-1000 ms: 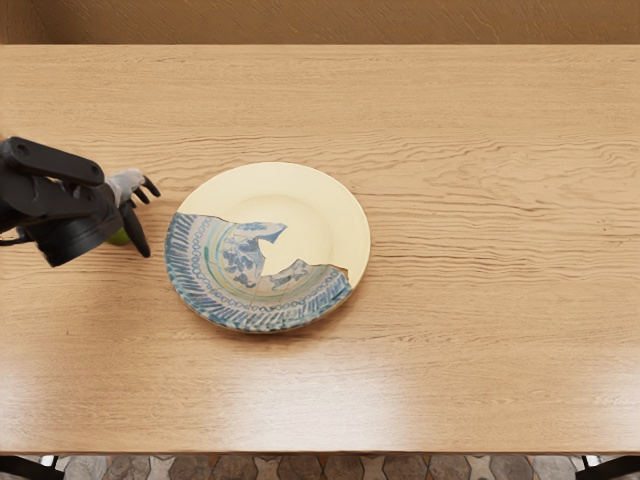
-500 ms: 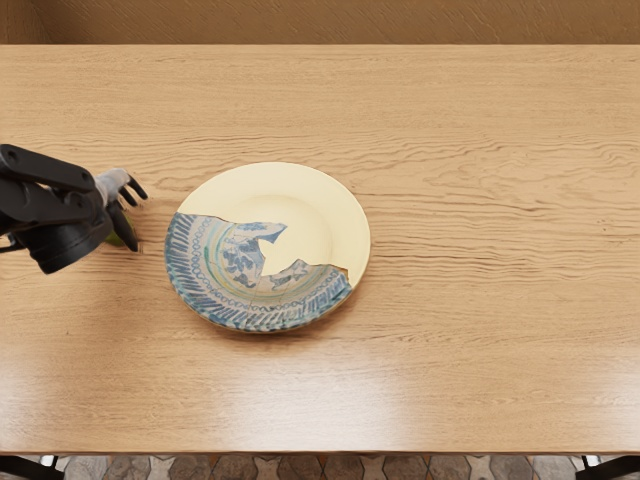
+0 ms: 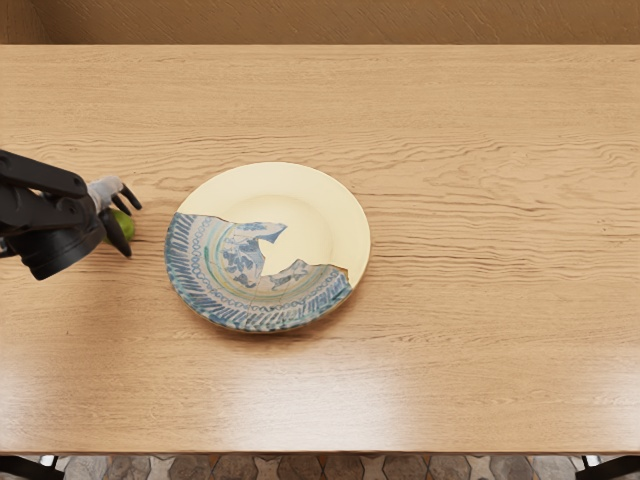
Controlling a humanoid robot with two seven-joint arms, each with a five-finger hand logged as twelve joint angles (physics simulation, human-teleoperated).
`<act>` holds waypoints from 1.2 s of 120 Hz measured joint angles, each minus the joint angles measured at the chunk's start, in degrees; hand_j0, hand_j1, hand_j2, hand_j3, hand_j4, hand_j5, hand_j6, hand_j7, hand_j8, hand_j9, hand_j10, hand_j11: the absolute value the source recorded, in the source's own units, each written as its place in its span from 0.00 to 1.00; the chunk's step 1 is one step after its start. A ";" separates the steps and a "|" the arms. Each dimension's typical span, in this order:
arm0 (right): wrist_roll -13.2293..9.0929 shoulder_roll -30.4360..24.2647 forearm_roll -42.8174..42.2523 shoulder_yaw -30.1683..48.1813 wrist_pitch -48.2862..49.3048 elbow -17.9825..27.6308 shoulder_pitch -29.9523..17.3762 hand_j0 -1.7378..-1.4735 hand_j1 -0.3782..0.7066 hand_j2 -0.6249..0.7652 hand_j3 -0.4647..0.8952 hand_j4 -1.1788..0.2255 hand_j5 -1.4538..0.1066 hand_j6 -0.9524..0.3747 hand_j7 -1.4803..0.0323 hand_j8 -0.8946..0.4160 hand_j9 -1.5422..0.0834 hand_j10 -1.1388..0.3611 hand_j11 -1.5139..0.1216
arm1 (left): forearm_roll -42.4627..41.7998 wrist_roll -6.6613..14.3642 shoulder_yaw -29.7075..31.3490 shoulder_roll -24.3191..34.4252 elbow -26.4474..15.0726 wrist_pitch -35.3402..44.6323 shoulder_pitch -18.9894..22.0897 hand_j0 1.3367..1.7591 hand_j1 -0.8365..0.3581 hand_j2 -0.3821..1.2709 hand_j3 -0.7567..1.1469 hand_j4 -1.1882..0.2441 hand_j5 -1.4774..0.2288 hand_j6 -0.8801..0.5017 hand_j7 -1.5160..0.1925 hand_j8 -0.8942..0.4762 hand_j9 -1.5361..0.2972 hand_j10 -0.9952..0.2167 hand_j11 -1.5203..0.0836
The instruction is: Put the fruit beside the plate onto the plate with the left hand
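Observation:
A small green fruit [image 3: 125, 222] lies on the table just left of the plate [image 3: 300, 205], a round cream dish with a blue patterned lower half. My left hand [image 3: 128, 226] comes in from the left edge and sits against the fruit. Its dark fingers [image 3: 122, 234] are spread on either side of the fruit, which peeks out between them. The fruit rests on the wood and is not lifted. Most of the fruit is hidden by the hand. The right arm is out of view.
The wooden table [image 3: 480, 150] stretches wide to the right and behind the plate. Its front edge runs along the bottom of the view, with floor showing below.
My left hand has slid to the left, away from the plate, and a little down in the view. More of the green fruit now shows between the fingers. The plate has not moved.

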 joint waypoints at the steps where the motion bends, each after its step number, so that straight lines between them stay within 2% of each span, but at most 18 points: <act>1: 0.00 0.00 0.00 0.00 0.00 0.00 0.00 0.30 0.03 0.45 0.34 0.84 0.93 0.72 0.98 0.68 0.95 0.76 0.93 | 0.02 0.00 0.00 0.13 0.01 -0.01 0.00 0.76 0.57 0.28 0.40 0.53 0.54 0.33 0.57 0.36 0.54 0.47 0.61; 36: 0.00 0.00 0.02 0.00 0.00 0.00 0.00 0.30 0.03 0.45 0.34 0.84 0.93 0.72 0.98 0.68 0.95 0.76 0.93 | 0.04 0.00 -0.01 1.43 0.33 0.02 0.10 0.76 0.51 0.29 0.40 0.50 0.50 0.29 0.52 0.31 0.50 0.43 0.56; 68: 0.00 0.00 0.00 0.00 0.00 0.00 0.00 0.30 0.03 0.45 0.34 0.84 0.93 0.72 0.98 0.68 0.95 0.76 0.93 | 0.16 -0.07 -0.56 0.82 1.15 0.14 1.83 0.76 0.47 0.30 0.40 0.45 0.48 0.27 0.49 0.28 0.47 0.38 0.52; 84: 0.00 0.00 -0.01 0.00 0.00 0.00 0.00 0.30 0.03 0.45 0.34 0.84 0.93 0.72 0.98 0.68 0.95 0.76 0.93 | 0.07 -0.08 -0.65 0.82 1.57 0.10 1.85 0.76 0.46 0.34 0.40 0.44 0.45 0.26 0.47 0.27 0.45 0.36 0.50; 96: 0.00 0.00 0.00 0.00 0.00 0.00 0.00 0.30 0.03 0.45 0.34 0.84 0.93 0.72 0.98 0.68 0.95 0.76 0.93 | 0.23 -0.12 -0.71 0.82 1.82 0.10 2.29 0.76 0.47 0.32 0.40 0.42 0.43 0.26 0.45 0.28 0.43 0.35 0.47; 110: 0.00 0.00 0.00 0.00 0.00 0.00 0.00 0.30 0.03 0.45 0.34 0.84 0.93 0.72 0.98 0.68 0.95 0.76 0.93 | 0.16 -0.32 -0.77 0.82 1.90 0.04 2.29 0.76 0.46 0.34 0.40 0.41 0.41 0.27 0.43 0.29 0.41 0.33 0.46; 126: 0.00 0.00 0.01 0.00 0.00 0.00 0.00 0.30 0.03 0.45 0.34 0.84 0.93 0.72 0.98 0.68 0.95 0.76 0.93 | 0.07 -0.48 -1.37 1.41 1.92 -0.03 1.52 0.76 0.46 0.34 0.40 0.41 0.40 0.28 0.42 0.30 0.40 0.33 0.45; 132: 0.00 0.00 0.02 0.00 0.00 0.00 0.00 0.30 0.03 0.45 0.34 0.84 0.93 0.72 0.98 0.68 0.95 0.76 0.93 | 0.04 -0.50 -1.56 1.52 1.86 -0.18 0.17 0.76 0.47 0.32 0.40 0.41 0.40 0.28 0.42 0.30 0.40 0.33 0.45; 144: 0.00 0.00 0.01 0.00 0.00 0.00 0.00 0.30 0.03 0.45 0.34 0.84 0.93 0.72 0.98 0.68 0.95 0.76 0.93 | -0.05 -0.52 -1.77 1.52 1.61 -0.66 -2.32 0.76 0.48 0.33 0.40 0.41 0.40 0.27 0.42 0.29 0.40 0.32 0.45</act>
